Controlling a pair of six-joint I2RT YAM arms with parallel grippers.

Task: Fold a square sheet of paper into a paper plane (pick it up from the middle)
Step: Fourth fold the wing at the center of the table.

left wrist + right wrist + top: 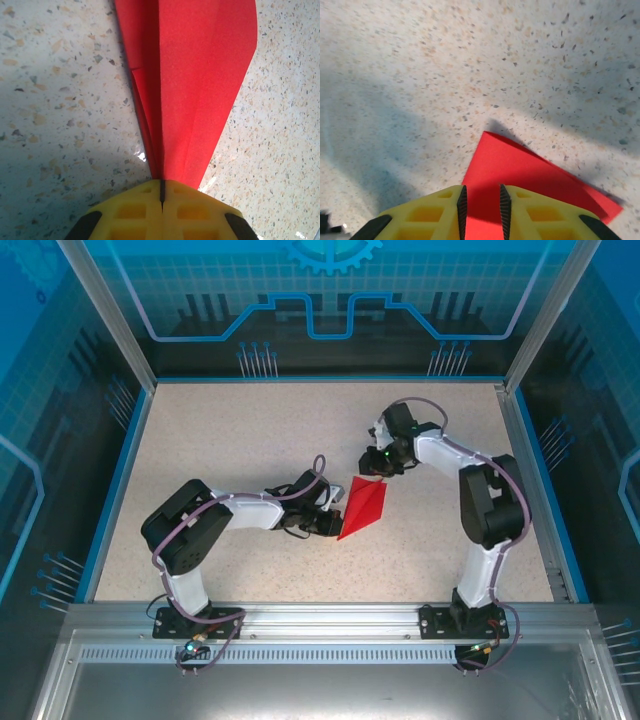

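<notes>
The square sheet of paper [362,505] is bright red and folded into a narrow kite shape, close to a paper plane, with its point toward the near side. It lies mid-table between the arms. My left gripper [328,521] is shut on its centre fold from the left. In the left wrist view the yellow jaws [162,187] pinch the red layers [200,75], which fan away over the table. My right gripper [379,469] hovers at the paper's far corner. Its jaws [481,202] stand open, with the red corner [530,170] lying flat beneath the gap.
The speckled table [250,440] has a blue rim [118,480] on the left, back and right sides. Transparent blue walls stand behind and beside it. A metal rail [320,615] with both arm bases runs along the near edge.
</notes>
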